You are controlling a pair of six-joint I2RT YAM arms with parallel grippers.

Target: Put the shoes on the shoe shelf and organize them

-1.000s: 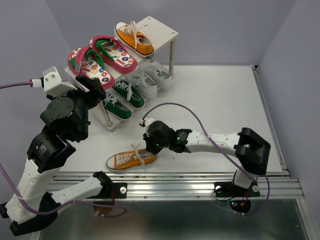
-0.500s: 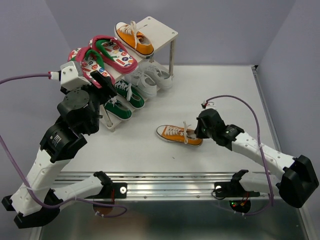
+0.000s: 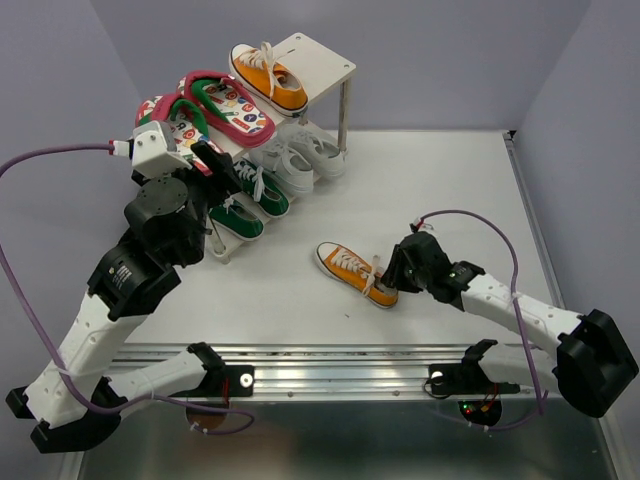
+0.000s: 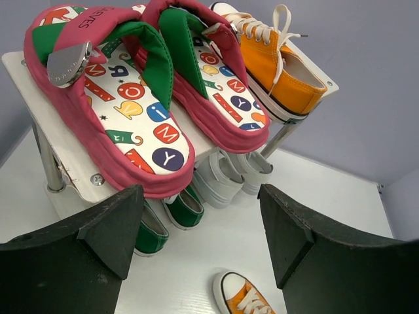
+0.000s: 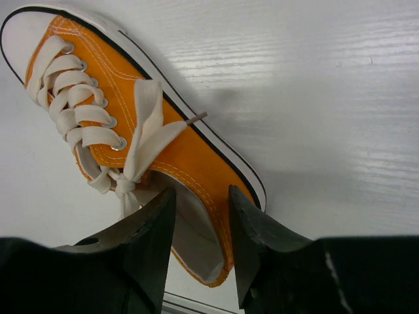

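The cream-white shoe shelf point(image 3: 325, 55) stands at the back left. Its top board holds the pink-red flip-flops point(image 3: 205, 115) and one orange sneaker point(image 3: 268, 75). The lower board holds the white sneakers point(image 3: 300, 155) and green sneakers point(image 3: 245, 200). The second orange sneaker point(image 3: 355, 272) is at mid-table, toe pointing back left. My right gripper point(image 3: 392, 275) is partly open around its heel wall, one finger inside the opening point(image 5: 201, 193). My left gripper point(image 3: 215, 160) is open and empty by the shelf's left end, facing the flip-flops point(image 4: 131, 98).
The table's metal front rail point(image 3: 350, 375) runs along the near edge. Grey walls close in the back and both sides. The purple cable of the right arm point(image 3: 480, 225) loops above the table.
My right gripper has carried the orange sneaker from the front left to mid-table and turned its toe toward the back left. My left arm moved closer to the shelf.
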